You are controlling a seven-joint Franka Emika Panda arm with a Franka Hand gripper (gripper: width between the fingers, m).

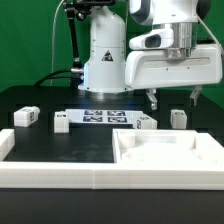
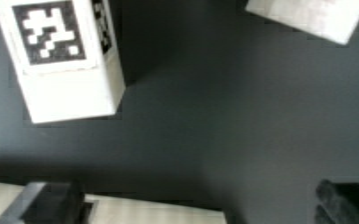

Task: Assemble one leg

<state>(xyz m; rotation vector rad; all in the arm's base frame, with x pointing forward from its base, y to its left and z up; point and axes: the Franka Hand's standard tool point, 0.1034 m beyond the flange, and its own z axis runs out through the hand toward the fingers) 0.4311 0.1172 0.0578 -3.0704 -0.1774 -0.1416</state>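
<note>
**Leg pickup not started yet, end effector open over the right-hand pair**

Quick read of this one. The robot's two-finger end effector (image 1: 172,101) hangs above the black table (image 1: 60,145) with its fingers spread wide, nothing between them and nothing touched. It's roughly over the gap between two small white plastic leg blocks with black-and-white square tags: the inner leg block (image 1: 146,122) and the outer leg block (image 1: 178,118), both standing just behind the large flat white square panel with the raised rim (image 1: 165,150).

Two more of the same, the far leg block (image 1: 27,117) and the second leg block (image 1: 62,122), sit toward the exterior view's left. The thin white marker board (image 1: 105,116) lies between the two pairs.

In the wrist view, the close leg block (image 2: 66,60) has its tag turned to the camera. It sits off to one side of the dark fingertips (image 2: 51,205), not between them. I can't tell which block of the pair it is.

My guess on the layout is that the legs are spaced apart so open fingers can drop around one without knocking its neighbour, and the tags face out for tracking. The wide spread looks like prep for a grasp, but the end effector needs to shift sideways and line up before it goes down, or a finger could land on top of the block
</note>
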